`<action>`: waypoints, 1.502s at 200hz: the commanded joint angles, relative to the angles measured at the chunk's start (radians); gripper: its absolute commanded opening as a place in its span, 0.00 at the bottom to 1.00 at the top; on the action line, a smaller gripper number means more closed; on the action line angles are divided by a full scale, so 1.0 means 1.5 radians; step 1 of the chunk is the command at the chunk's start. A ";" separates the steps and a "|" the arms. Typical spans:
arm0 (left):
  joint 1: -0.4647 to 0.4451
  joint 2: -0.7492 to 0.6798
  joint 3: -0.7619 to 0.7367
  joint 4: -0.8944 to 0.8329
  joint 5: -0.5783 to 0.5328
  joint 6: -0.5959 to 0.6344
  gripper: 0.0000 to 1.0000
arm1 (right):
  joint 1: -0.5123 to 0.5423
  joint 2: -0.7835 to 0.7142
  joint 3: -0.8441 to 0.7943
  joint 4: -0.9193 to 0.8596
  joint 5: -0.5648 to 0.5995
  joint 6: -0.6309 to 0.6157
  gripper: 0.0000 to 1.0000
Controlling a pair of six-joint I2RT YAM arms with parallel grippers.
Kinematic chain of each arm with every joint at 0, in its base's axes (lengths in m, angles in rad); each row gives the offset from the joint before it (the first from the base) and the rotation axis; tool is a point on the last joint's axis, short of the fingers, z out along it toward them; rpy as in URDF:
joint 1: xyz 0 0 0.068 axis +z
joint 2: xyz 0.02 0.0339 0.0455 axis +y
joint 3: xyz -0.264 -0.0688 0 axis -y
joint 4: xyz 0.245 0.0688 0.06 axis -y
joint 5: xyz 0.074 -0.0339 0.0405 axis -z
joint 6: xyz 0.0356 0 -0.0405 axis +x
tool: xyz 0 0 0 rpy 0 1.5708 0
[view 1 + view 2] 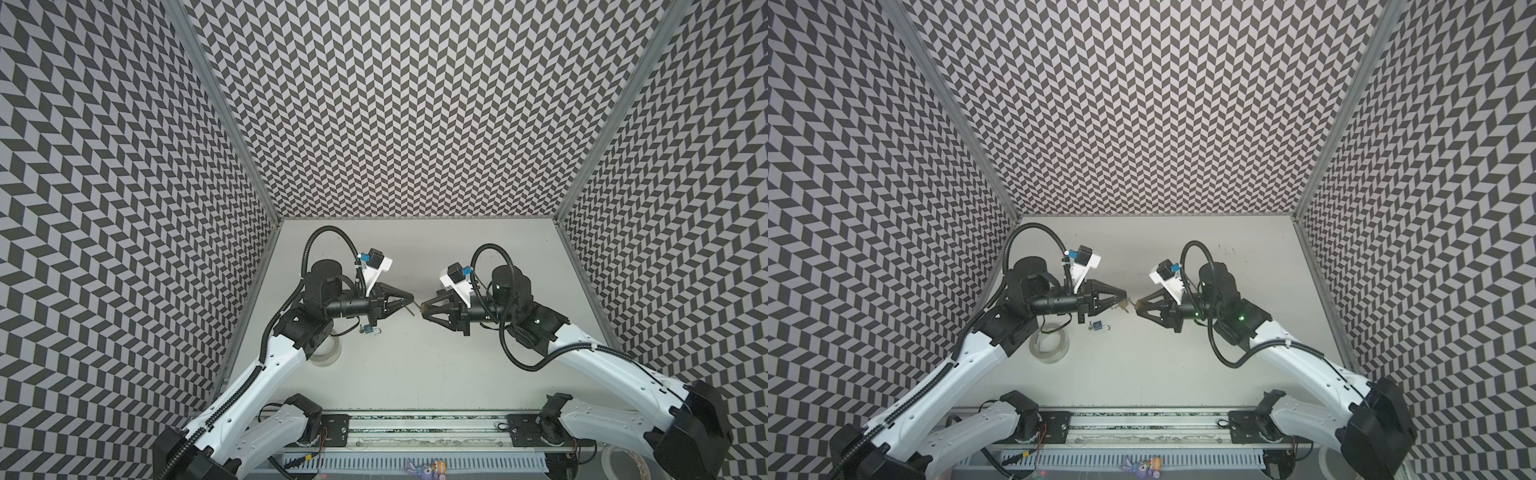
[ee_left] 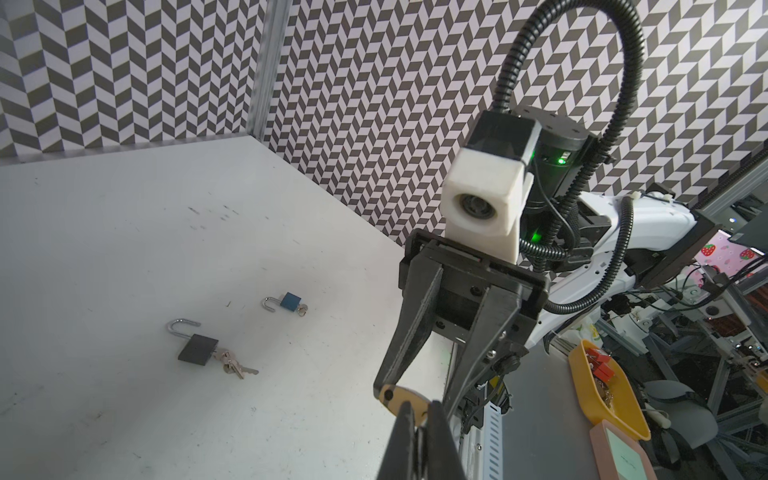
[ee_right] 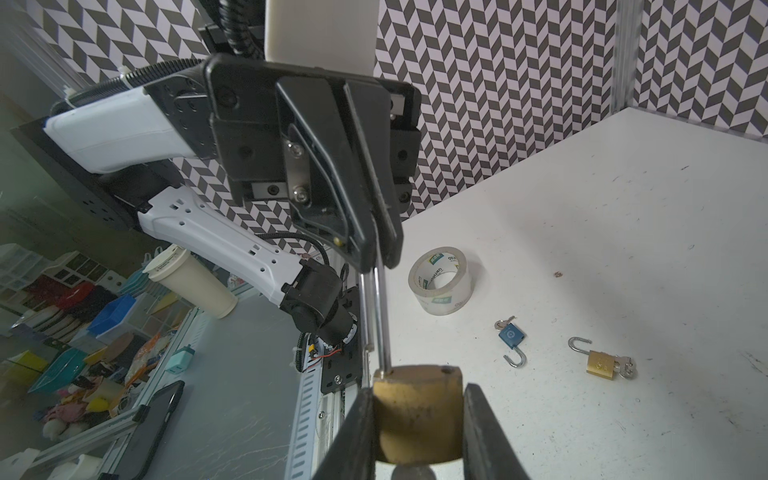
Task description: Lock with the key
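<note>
Above the middle of the white table, the right gripper reaches in from three o'clock clamped on the brass padlock, and the left gripper, from nine o'clock, is pinched shut on its shackle, which looks unseated, so closing and key-turning seem left.

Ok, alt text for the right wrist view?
The right claw grips a large brass padlock by its body, while the left claw is shut on its open shackle. On the table lie a tape roll, an open blue padlock and an open small brass padlock.
</note>
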State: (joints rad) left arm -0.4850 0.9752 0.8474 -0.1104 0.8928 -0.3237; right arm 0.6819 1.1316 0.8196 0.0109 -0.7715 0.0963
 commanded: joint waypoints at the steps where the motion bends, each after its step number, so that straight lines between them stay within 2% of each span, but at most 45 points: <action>1: -0.004 -0.005 0.003 0.032 -0.015 -0.010 0.00 | -0.003 -0.002 0.004 0.047 -0.016 -0.005 0.00; 38: -0.004 -0.017 -0.001 0.078 -0.016 -0.043 0.00 | -0.003 -0.014 0.006 0.070 -0.009 -0.004 0.00; 50: -0.005 -0.019 -0.003 0.097 -0.018 -0.056 0.00 | -0.003 -0.022 0.009 0.078 0.005 -0.004 0.05; 63: -0.004 -0.020 -0.003 0.116 -0.017 -0.076 0.00 | -0.003 -0.037 0.010 0.091 0.035 0.000 0.22; 93: -0.004 -0.028 -0.004 0.168 -0.029 -0.125 0.00 | -0.003 -0.082 -0.003 0.161 0.133 0.034 0.72; 107: -0.005 -0.036 -0.011 0.205 -0.045 -0.155 0.00 | -0.003 -0.102 -0.015 0.194 0.176 0.037 0.82; 122: -0.004 -0.040 -0.016 0.238 -0.063 -0.183 0.00 | -0.003 -0.118 -0.030 0.229 0.210 0.012 0.84; 143: -0.005 -0.037 -0.023 0.294 -0.067 -0.228 0.00 | -0.002 -0.143 -0.028 0.215 0.260 -0.025 0.86; 158: -0.004 -0.036 -0.030 0.337 -0.067 -0.261 0.00 | -0.002 -0.163 -0.051 0.254 0.307 -0.017 0.81; 165: -0.005 -0.034 -0.030 0.350 -0.065 -0.271 0.00 | -0.003 -0.177 -0.064 0.274 0.310 -0.024 0.82; 170: -0.005 -0.032 -0.030 0.358 -0.062 -0.275 0.00 | -0.003 -0.187 -0.076 0.292 0.300 -0.034 0.88; 177: -0.005 -0.032 -0.029 0.365 -0.058 -0.278 0.00 | -0.002 -0.198 -0.099 0.334 0.288 -0.047 0.91; 197: -0.005 -0.029 -0.022 0.364 -0.051 -0.275 0.00 | -0.003 -0.197 -0.114 0.388 0.252 -0.069 0.89; 232: -0.007 -0.020 -0.006 0.371 -0.024 -0.281 0.00 | -0.002 -0.149 -0.080 0.407 0.126 -0.069 0.89; 268: -0.011 -0.030 -0.009 0.382 -0.025 -0.275 0.00 | 0.003 -0.088 -0.071 0.480 0.034 0.013 0.77; 300: -0.014 -0.033 -0.008 0.400 -0.017 -0.278 0.00 | 0.012 -0.066 -0.100 0.554 0.026 0.061 0.67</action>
State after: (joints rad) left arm -0.4980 0.9474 0.8082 0.4156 0.8440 -0.7280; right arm 0.6895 1.0225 0.6956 0.6800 -0.6712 0.1127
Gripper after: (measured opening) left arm 0.048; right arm 0.697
